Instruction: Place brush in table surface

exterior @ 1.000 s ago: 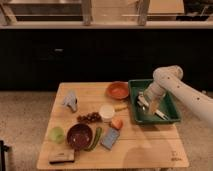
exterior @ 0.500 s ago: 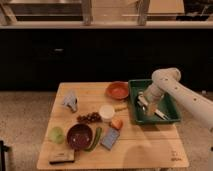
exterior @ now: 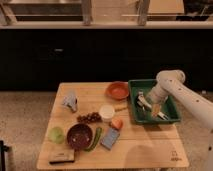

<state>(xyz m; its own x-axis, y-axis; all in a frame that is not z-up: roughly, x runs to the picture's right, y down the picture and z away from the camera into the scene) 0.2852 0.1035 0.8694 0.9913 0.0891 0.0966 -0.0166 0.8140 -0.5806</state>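
Note:
My gripper (exterior: 145, 103) is at the end of the white arm (exterior: 175, 90), low inside the green bin (exterior: 172, 114) at the right side of the wooden table (exterior: 145, 150). Several utensils lie in the bin around the gripper. A pale tan handle (exterior: 156, 110) just right of the gripper may be the brush, but I cannot tell for sure. The gripper's body hides whatever is directly beneath it.
An orange bowl (exterior: 117, 90) sits left of the bin. A white cup (exterior: 106, 111), grapes (exterior: 89, 118), a red-orange fruit (exterior: 116, 123), a blue sponge (exterior: 110, 138), a green vegetable (exterior: 95, 139), a maroon bowl (exterior: 79, 135), a green apple (exterior: 56, 133) and a grey-blue bag (exterior: 70, 100) cover the middle and left.
The arm has shifted slightly right and lower inside the green bin. Nothing on the table has moved.

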